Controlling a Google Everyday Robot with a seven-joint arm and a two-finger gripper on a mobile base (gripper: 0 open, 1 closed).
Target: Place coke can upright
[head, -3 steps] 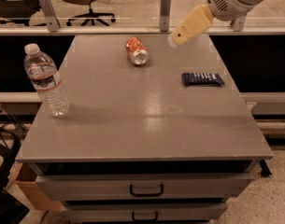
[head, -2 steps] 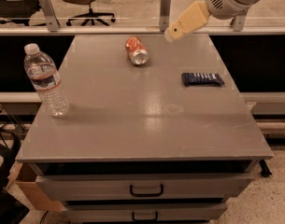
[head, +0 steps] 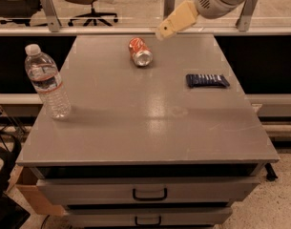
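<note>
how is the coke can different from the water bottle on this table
Pose: the coke can lies on its side near the back edge; the water bottle stands upright at the left edge. Size: the can is much shorter than the bottle. Look: the can is red-orange metal; the bottle is clear plastic with a white cap. Both rest on the grey table; the hand hovers near the back edge, just right of the can.
</note>
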